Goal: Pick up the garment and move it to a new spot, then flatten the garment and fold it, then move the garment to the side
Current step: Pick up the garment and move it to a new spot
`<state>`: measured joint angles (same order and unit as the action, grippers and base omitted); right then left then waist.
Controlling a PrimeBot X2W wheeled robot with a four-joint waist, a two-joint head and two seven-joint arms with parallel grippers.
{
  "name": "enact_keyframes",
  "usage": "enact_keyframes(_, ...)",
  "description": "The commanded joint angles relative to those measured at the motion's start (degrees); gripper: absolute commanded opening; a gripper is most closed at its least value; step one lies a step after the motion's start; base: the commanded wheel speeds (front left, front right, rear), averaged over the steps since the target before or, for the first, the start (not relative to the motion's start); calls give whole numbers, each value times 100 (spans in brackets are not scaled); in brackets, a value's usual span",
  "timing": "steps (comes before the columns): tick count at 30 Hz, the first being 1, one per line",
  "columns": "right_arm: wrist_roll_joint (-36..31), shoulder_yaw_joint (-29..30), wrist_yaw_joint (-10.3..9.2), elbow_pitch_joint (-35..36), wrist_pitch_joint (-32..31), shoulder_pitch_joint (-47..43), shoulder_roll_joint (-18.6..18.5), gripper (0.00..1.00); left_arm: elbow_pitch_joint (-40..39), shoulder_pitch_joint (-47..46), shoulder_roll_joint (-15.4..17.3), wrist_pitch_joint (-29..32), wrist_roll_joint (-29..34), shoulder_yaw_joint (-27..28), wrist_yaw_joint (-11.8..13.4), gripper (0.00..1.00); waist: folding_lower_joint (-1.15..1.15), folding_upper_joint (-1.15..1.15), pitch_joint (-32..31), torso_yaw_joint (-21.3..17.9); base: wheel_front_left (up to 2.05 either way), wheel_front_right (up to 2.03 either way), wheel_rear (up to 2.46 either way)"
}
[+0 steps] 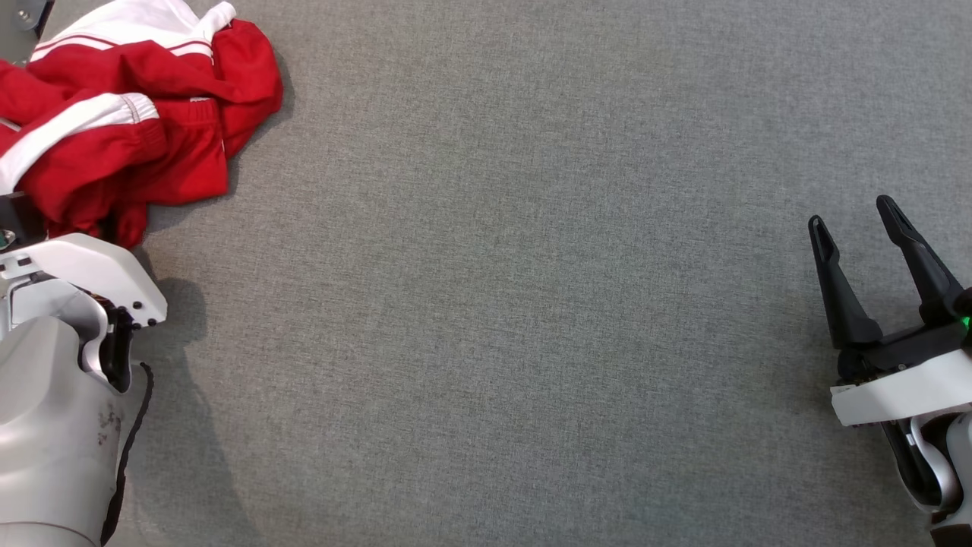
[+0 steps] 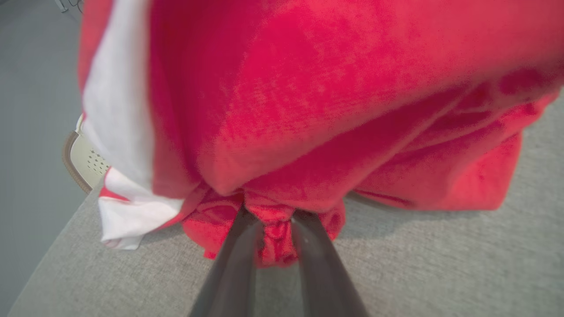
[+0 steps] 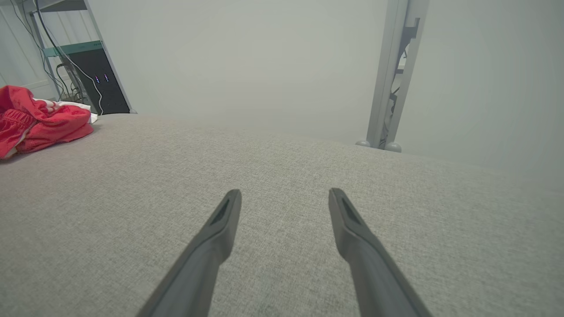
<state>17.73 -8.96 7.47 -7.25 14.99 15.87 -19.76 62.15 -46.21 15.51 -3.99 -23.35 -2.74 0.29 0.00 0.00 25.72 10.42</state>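
Locate the garment [image 1: 129,114] at the far left corner of the grey fabric surface [image 1: 531,304]: it is red with broad white panels and thin white stripes, and it lies crumpled in a loose, layered heap. Note that in the left wrist view the garment [image 2: 330,110] is lifted into deep folds, with a white panel hanging at its left beside the surface's edge. A small bunch of its lower red hem is pinched between the two dark fingers of the left gripper [image 2: 269,216].
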Motion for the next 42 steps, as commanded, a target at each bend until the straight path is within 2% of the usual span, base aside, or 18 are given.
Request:
enact_keyframes(1, -2, 41, 5, 12, 28, 25, -22, 100, 22, -126, 69, -181, -34, 43, 0, 0, 0, 0, -9, 13, 0, 0, 0)
enact_keyframes(9, -19, 98, 5, -122, 28, -74, 132, 100, -119, 259, 40, -935, -290, 325, -13, 0, 0, 0, -359, 7, 0, 0, 0)
enact_keyframes(15, -61, 87, 4, -227, 28, -231, 261, 100, -824, 899, 25, -1118, -222, 457, 64, 0, 0, 0, -830, -41, 0, 0, 0)
enact_keyframes(27, -233, 193, 4, -347, 28, -649, 518, 100, -3906, 3185, -307, -1111, 122, 650, 636, 0, 0, 0, -1751, -297, 0, 0, 0)
enact_keyframes(34, -300, 220, 4, -340, 28, -875, 634, 100, -5649, 4414, -402, -729, 271, 611, 1069, 0, 0, 0, -2118, -556, 0, 0, 0)
enact_keyframes(38, -306, 208, 4, -360, 28, -942, 699, 100, -6385, 4867, -440, -424, 394, 467, 1232, 0, 0, 0, -2232, -751, 0, 0, 0)
enact_keyframes(42, -262, 195, 4, -388, 28, -892, 737, 100, -6799, 5062, -521, -183, 522, 194, 1267, 0, 0, 0, -2284, -1007, 0, 0, 0)
